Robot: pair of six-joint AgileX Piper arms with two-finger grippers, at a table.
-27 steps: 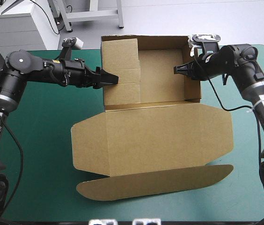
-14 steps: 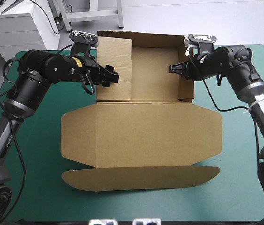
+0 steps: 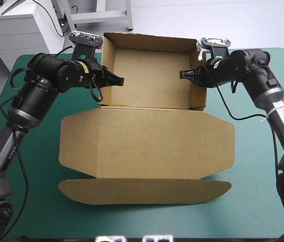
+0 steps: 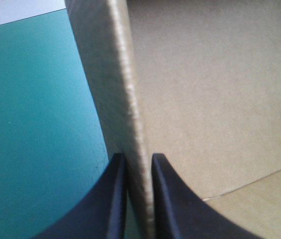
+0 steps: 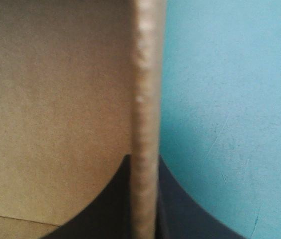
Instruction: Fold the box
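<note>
A robotics lab or test room, it seems. Two black arms [image 3: 46,83] reach over a table [image 3: 36,212] with a teal-green cover, the left gripper [image 3: 121,79] and the right gripper [image 3: 183,74] each clamped on a wall of the box [image 3: 147,146]. Beyond the left gripper stand a white drawer cabinet [image 3: 13,29] and a grey metal frame [image 3: 99,15] on a pale floor [image 3: 207,20].
</note>
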